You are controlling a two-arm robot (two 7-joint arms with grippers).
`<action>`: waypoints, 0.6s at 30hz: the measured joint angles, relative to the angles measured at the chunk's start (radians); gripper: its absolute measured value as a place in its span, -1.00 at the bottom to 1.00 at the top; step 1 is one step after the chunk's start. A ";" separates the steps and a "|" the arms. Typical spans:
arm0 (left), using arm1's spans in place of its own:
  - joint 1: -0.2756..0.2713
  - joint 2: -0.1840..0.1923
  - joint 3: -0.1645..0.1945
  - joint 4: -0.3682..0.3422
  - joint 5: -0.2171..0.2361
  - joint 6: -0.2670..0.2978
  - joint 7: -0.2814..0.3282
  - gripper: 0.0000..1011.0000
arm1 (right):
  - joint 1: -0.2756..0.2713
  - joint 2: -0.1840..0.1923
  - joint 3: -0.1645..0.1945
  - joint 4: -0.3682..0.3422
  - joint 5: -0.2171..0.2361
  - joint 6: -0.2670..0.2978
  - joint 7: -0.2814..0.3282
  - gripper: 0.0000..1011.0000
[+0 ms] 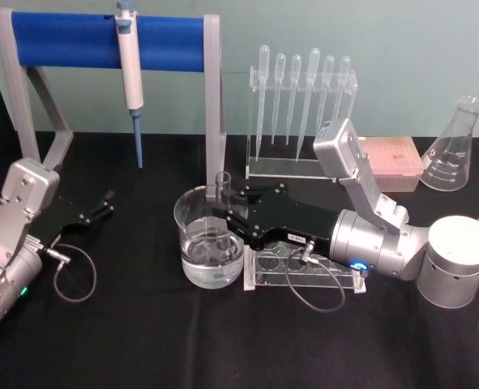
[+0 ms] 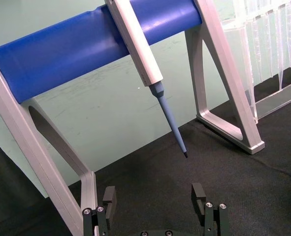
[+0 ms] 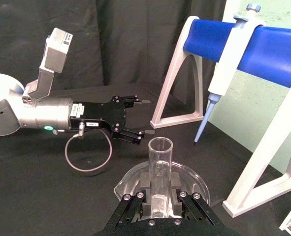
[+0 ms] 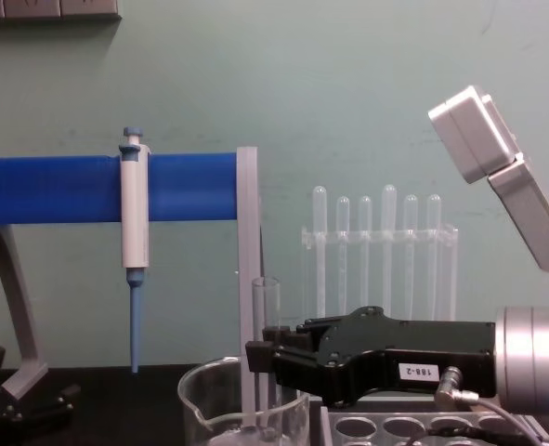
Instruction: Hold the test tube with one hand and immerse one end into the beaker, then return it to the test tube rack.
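Note:
The test tube (image 1: 222,188) stands upright with my right gripper (image 1: 233,214) shut on its middle. Its round lower end reaches down inside the beaker (image 1: 192,217), a wide clear glass with liquid at the bottom; whether the end touches the liquid I cannot tell. In the right wrist view the test tube (image 3: 160,162) rises between the clamping fingers (image 3: 138,197), with the beaker (image 3: 197,183) rim beneath. From the chest view the test tube (image 4: 266,307) drops into the beaker (image 4: 204,401) beside the right gripper (image 4: 261,357). My left gripper (image 1: 101,204) rests open at the left, and its fingers (image 2: 109,200) hold nothing.
A blue-barred stand (image 1: 61,40) holding a white-and-blue pipettor (image 1: 130,73) stands at the back left. Behind the beaker is a pipette rack (image 1: 300,121). A clear rack with round holes (image 1: 280,271) lies under my right arm. A pink tip box (image 1: 393,158) and a conical flask (image 1: 456,150) sit far right.

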 joint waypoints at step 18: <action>0.000 0.000 0.000 0.000 0.000 0.000 0.000 0.98 | 0.000 0.000 0.000 0.000 0.000 0.000 0.000 -0.56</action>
